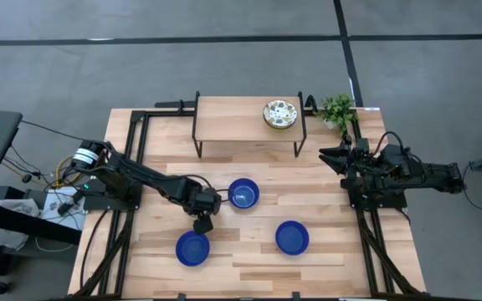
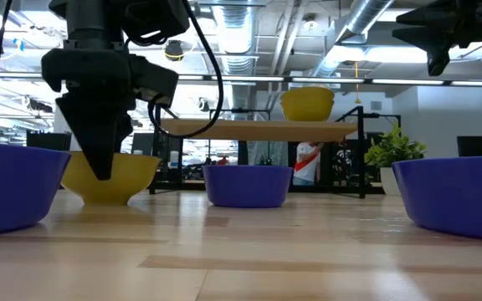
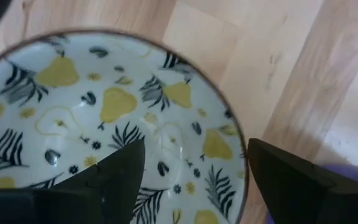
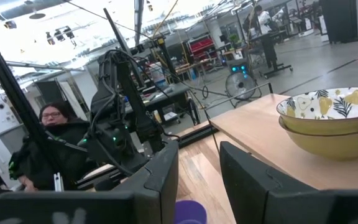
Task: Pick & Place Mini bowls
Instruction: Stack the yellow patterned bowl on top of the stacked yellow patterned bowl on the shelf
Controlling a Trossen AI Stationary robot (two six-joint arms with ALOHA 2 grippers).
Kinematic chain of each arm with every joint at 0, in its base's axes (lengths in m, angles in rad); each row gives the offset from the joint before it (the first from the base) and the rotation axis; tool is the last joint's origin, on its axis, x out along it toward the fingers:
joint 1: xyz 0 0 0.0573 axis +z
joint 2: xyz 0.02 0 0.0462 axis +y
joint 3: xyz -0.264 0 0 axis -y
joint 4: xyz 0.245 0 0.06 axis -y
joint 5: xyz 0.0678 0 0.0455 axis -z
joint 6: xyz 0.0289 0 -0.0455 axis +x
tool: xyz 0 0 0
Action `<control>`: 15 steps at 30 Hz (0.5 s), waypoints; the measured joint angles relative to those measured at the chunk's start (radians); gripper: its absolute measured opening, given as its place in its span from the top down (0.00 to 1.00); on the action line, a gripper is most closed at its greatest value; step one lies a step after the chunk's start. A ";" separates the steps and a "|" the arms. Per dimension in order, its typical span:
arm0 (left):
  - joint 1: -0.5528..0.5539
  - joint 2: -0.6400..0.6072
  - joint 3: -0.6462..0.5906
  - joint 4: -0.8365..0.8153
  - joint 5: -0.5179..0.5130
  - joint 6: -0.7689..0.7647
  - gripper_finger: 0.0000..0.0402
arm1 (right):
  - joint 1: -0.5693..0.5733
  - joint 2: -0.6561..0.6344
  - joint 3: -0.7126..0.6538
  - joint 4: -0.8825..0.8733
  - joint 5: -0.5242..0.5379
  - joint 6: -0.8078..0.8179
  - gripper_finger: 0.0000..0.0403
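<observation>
My left gripper (image 3: 191, 180), fingers spread, hangs over a patterned bowl (image 3: 104, 112) at centre frame; right gripper (image 4: 199, 180) parted, holding nothing.

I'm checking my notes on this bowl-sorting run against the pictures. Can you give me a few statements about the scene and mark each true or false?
1. Three blue bowls sit on the table top: one in the middle, one at front left, one at front right. True.
2. The small shelf is bare. False: stacked patterned bowls stand on it.
3. The left gripper hangs over a patterned bowl, fingers apart, one inside the rim and one outside. True.
4. The right gripper holds a blue bowl. False: it is open, holds nothing and waits beside the shelf.
5. The potted plant stands at the front left corner. False: it is at the back right, beside the shelf.
</observation>
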 joint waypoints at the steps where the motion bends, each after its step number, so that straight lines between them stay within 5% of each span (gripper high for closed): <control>1: 0.000 -0.004 0.000 0.003 0.000 0.001 0.30 | 0.000 0.000 0.000 0.000 0.000 0.000 0.74; 15: 0.000 -0.021 0.000 0.006 -0.052 0.026 0.30 | 0.000 0.000 0.000 0.000 0.000 0.000 0.74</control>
